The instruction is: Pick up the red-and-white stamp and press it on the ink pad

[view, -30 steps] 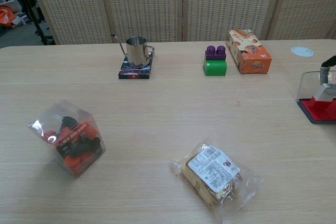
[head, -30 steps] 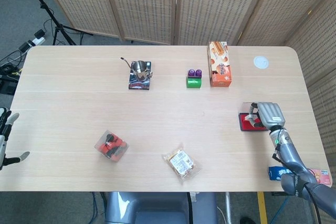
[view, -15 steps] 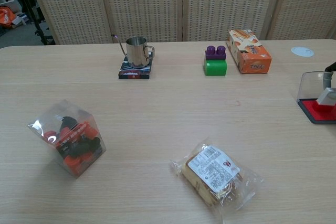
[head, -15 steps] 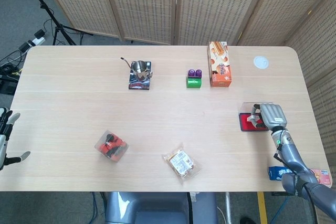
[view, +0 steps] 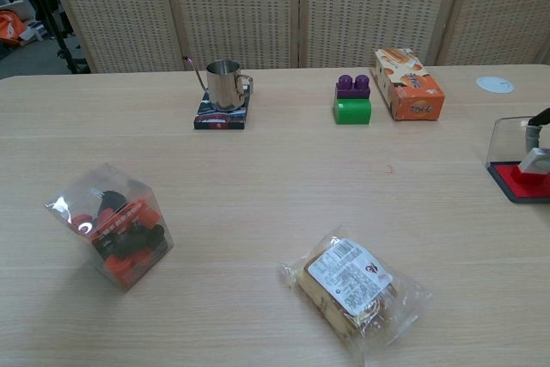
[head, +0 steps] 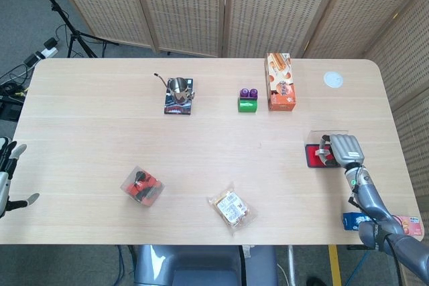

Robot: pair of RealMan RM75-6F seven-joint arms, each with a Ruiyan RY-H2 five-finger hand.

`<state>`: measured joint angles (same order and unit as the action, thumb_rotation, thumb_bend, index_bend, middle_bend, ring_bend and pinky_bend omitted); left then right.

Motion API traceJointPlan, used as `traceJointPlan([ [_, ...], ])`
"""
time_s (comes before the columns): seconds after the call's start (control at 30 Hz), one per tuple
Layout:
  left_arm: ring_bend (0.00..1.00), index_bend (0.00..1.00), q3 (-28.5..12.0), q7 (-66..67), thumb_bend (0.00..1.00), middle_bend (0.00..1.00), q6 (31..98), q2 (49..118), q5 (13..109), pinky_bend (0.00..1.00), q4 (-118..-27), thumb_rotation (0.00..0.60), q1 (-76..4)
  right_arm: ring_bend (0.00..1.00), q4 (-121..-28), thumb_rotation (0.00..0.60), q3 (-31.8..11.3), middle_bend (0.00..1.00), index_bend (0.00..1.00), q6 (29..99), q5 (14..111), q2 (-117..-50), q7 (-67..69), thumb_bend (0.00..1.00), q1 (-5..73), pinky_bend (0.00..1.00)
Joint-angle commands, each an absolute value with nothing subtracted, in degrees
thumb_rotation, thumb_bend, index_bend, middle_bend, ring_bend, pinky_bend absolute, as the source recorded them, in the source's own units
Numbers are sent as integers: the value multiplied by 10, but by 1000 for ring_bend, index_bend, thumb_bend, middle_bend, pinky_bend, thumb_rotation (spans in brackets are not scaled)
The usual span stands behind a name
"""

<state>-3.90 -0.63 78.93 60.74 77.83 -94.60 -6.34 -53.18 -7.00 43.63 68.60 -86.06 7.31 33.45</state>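
Note:
The ink pad (head: 311,157), a red pad in a black tray with a clear lid raised behind it, lies near the table's right edge; in the chest view the ink pad (view: 516,181) is cut by the frame edge. My right hand (head: 342,148) curls over its right side and holds the red-and-white stamp (head: 324,155), whose lower end sits on the red surface. Only a white corner of the stamp (view: 538,159) shows in the chest view. My left hand (head: 7,177) hangs off the table's left edge, fingers apart and empty.
At the back stand a steel mug on a coaster (head: 179,95), a green-and-purple block (head: 248,100), an orange box (head: 280,81) and a white disc (head: 334,79). Nearer the front lie a clear box of red and black parts (head: 143,185), a snack packet (head: 231,209) and a blue packet (head: 355,220).
My right hand with the stamp has slid a little downward and toward the front over the ink pad, so less of the stamp shows in the chest view. The left hand has stayed put.

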Motion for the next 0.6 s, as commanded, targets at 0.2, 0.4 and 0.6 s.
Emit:
traceJointPlan([
  [0.2,0,0,-38,-9,125,0,790,607,780,0,-946,600,-63,991,-535,600,-76,942,580,441,690,-859,75,517,332,1000],
  [0.4,0,0,-37,-9,124,0,790,607,781,0,-946,600,-63,991,-560,600,-85,942,580,456,695,-843,81,517,330,1000],
  [0.6,0,0,-37,-10,125,0,791,606,783,0,-946,600,-62,991,-644,600,-101,942,580,492,705,-790,79,517,324,1000],
])
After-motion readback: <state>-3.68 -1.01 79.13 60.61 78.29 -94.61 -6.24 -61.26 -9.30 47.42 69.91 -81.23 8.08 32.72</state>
